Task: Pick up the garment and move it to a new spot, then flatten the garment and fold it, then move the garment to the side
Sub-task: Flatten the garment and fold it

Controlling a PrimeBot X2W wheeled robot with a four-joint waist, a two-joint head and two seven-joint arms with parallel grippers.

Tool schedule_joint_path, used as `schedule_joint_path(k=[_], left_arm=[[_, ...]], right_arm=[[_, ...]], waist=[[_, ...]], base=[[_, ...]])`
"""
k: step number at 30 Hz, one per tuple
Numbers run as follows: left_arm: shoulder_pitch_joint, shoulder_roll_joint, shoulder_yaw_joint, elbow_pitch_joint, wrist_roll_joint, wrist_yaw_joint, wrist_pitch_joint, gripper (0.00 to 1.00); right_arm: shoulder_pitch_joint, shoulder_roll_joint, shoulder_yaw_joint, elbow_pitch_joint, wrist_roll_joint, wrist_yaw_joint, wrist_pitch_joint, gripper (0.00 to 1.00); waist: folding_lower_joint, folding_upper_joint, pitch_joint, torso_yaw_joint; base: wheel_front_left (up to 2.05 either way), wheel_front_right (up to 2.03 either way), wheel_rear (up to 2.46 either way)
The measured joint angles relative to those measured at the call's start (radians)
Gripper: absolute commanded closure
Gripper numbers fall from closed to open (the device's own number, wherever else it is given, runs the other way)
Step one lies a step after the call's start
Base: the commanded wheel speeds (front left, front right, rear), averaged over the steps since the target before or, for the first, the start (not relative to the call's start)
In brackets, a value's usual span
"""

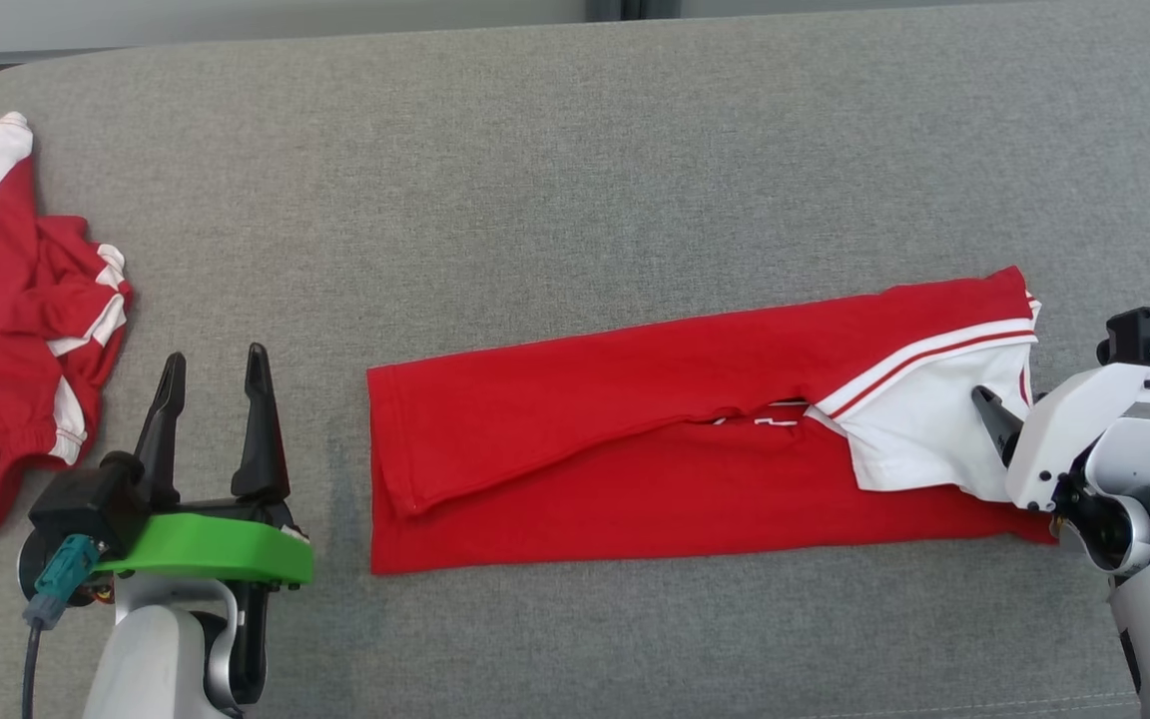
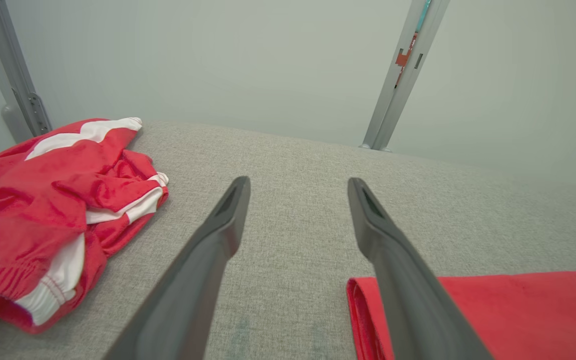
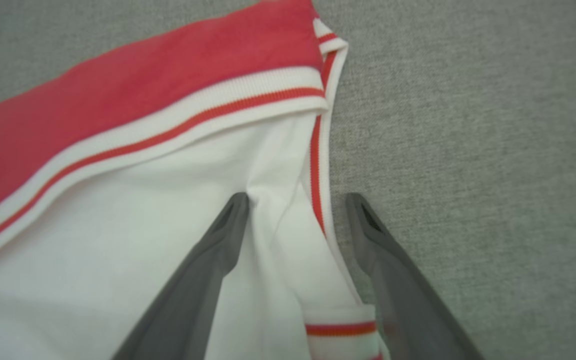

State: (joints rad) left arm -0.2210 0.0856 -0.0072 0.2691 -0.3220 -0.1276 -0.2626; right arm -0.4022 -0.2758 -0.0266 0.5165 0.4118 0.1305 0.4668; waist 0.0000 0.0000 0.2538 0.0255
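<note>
Right jaws spread, straddling garment (image 3: 133, 175) white edge.

Grey woven fabric covers the counter (image 1: 575, 150), whose far left corner is rounded. Behind it rises a plain, pale grey-green wall (image 2: 268, 65) with 2 slanting metal posts (image 2: 403, 75), evenly and softly lit.

The folded garment (image 1: 635, 439) is showing red, with a white panel and white trim carrying a red stripe at one end. Left of that garment, a crumpled cloth (image 1: 6, 330) is showing red with white bands. The tabletop (image 1: 575, 150) is looking flecked grey. The left gripper (image 1: 215, 355) is wearing black fingers (image 1: 258, 419) over a green bracket (image 1: 206, 549).
</note>
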Motion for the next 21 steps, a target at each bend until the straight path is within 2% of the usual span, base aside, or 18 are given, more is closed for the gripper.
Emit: schedule_joint_path(k=[2,3,4,11,16,21], left_arm=[[0.000,0.001,0.001,-0.002,0.000,0.000,0.000,0.00],[0.000,0.002,0.000,-0.003,0.000,0.000,0.000,0.00],[0.000,0.002,0.000,-0.004,0.000,0.000,0.000,0.00],[0.000,0.005,0.001,0.002,-0.001,0.000,0.000,0.00],[0.000,0.005,0.001,0.004,-0.001,0.000,0.000,0.00],[0.001,0.006,-0.002,0.005,-0.002,0.000,0.000,0.00]], right_arm=[[-0.003,0.000,0.013,0.010,0.004,0.000,-0.002,0.03],[-0.004,-0.002,0.021,0.013,0.008,0.000,-0.002,0.67],[-0.004,-0.004,0.028,0.012,0.008,-0.001,-0.007,1.00],[-0.002,-0.029,0.021,0.001,0.004,0.002,-0.087,1.00],[0.021,-0.100,-0.080,-0.038,-0.044,0.001,-0.113,1.00],[0.060,-0.145,-0.197,-0.087,-0.104,0.001,-0.106,1.00]], waist=[[0.0000,0.0000,0.001,0.002],[0.0000,0.0000,0.002,0.003],[0.0000,0.0000,0.002,0.003],[0.0000,0.0000,-0.004,-0.003],[0.0000,0.0000,-0.015,-0.013],[0.0000,0.0000,-0.026,-0.027]], base=[[0.00,0.00,0.00],[0.00,0.00,0.00],[0.00,0.00,0.00],[0.00,0.00,0.00],[0.00,0.00,0.00],[0.00,0.00,0.00]])
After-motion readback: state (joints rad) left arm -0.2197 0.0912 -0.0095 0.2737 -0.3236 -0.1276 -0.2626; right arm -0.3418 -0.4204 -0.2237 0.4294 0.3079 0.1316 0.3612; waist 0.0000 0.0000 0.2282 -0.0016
